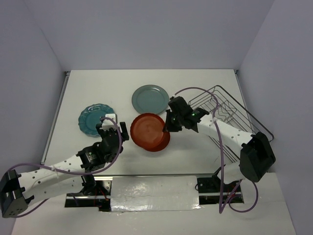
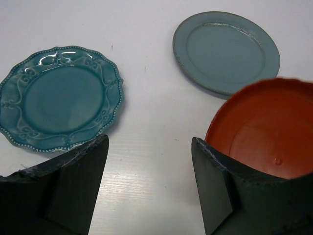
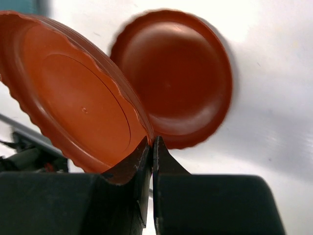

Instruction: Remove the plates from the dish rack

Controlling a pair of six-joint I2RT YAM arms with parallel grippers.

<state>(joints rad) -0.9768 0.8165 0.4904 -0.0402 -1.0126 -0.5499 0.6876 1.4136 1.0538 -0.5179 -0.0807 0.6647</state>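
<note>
Red-orange round plastic plate (image 3: 73, 98) clamped by rim in right gripper (image 3: 152, 147), tilted above second flat red-orange plate (image 3: 181, 73), likely for stacking; left gripper (image 2: 149, 152) jaws apart, empty.

Left arm (image 1: 49, 172), right arm (image 1: 229, 133): white links, black joints, purple cables (image 1: 222, 161) looped alongside. Left gripper (image 2: 150, 142) matte black, scuffed finger edges.

Around flat red plate (image 3: 181, 73): blocked above by tilted red plate (image 3: 73, 98) in right gripper (image 3: 152, 143), right by rack (image 1: 230, 110), left by left gripper (image 2: 150, 138), behind by grey plate (image 1: 150, 99). Passable along near side over bare table (image 1: 171, 162).
</note>
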